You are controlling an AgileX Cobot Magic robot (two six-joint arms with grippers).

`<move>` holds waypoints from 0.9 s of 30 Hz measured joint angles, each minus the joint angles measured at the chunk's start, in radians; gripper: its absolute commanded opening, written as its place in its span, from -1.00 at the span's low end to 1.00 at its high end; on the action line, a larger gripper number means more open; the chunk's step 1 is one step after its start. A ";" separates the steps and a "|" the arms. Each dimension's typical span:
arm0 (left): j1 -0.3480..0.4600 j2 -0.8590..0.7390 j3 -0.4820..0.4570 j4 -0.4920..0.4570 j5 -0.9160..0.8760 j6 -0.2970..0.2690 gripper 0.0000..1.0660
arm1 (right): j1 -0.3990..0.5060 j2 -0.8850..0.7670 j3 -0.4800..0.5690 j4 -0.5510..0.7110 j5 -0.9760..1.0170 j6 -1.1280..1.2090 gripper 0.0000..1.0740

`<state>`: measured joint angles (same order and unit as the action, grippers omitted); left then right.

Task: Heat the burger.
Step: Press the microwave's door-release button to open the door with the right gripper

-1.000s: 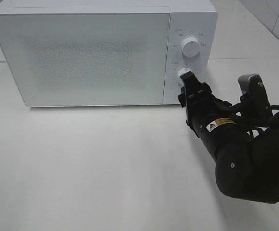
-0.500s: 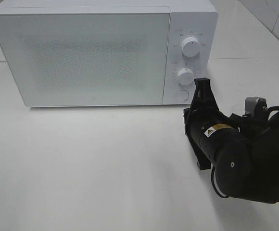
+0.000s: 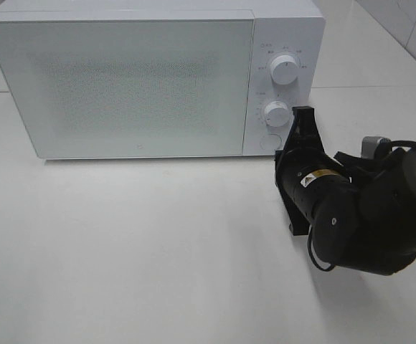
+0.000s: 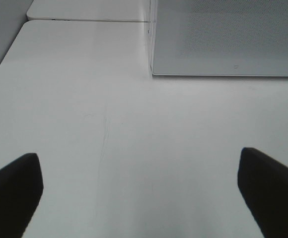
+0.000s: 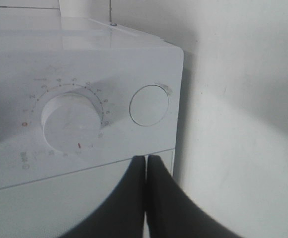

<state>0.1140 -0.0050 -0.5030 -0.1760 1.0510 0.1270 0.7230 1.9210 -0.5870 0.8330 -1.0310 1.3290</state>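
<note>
the microwave [image 3: 143, 79] is white, and its door [image 3: 122, 82] carries a fine grey speckle of dots. the dial [image 5: 72, 121] just ahead of the right gripper [image 5: 146, 163] is white, with a small red mark and grey ticks around it. the round button [image 5: 149, 105] beside it is white. the right gripper is black, with a yellow-and-white label [image 3: 314, 179] behind its jaws. the left gripper [image 4: 144, 183] is black over the white table [image 4: 84, 99].
</note>
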 measured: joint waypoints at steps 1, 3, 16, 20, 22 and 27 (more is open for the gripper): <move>0.000 0.000 0.000 0.000 0.000 0.000 0.88 | 0.000 0.000 0.000 0.000 0.000 0.000 -1.00; 0.000 0.000 0.000 0.000 0.000 0.000 0.88 | -0.026 0.024 -0.023 -0.024 0.002 0.010 -1.00; 0.000 0.000 0.000 0.000 0.000 0.000 0.88 | -0.068 0.148 -0.130 -0.090 0.001 0.070 -1.00; 0.000 0.000 0.000 0.000 0.000 0.000 0.88 | -0.076 0.160 -0.150 -0.092 -0.001 0.070 -1.00; 0.000 0.000 0.000 0.000 0.000 0.000 0.88 | -0.084 0.166 -0.158 -0.093 -0.001 0.070 -1.00; 0.000 0.000 0.000 0.000 0.000 0.000 0.88 | -0.104 0.181 -0.173 -0.093 -0.001 0.069 -1.00</move>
<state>0.1140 -0.0050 -0.5030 -0.1760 1.0510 0.1270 0.6190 2.1020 -0.7600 0.7400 -1.0320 1.3980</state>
